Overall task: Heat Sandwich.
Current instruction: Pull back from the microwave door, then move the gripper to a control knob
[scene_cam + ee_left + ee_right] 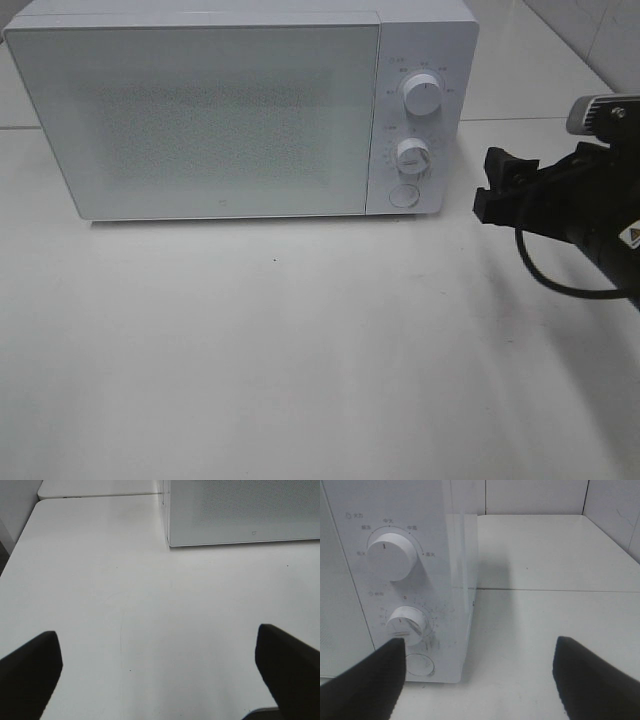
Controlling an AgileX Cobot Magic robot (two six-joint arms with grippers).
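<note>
The sandwich and its pink plate are not in view. The white microwave (200,110) stands at the back of the table with its door shut. Its control panel has an upper knob (421,97), a lower knob (411,155) and a round button (403,195). My right gripper (488,185) is open and empty, just right of the panel at the height of the lower knob, apart from it. In the right wrist view the lower knob (406,625) and the button (420,665) are by the left finger's tip. My left gripper (160,675) is open and empty over bare table, in front of the microwave's left corner (240,510).
The white table (300,350) spreads in front of the microwave. A seam (545,590) joins it to a second table behind. A tiled wall (615,515) rises at the far right. A black cable (545,275) hangs from my right arm.
</note>
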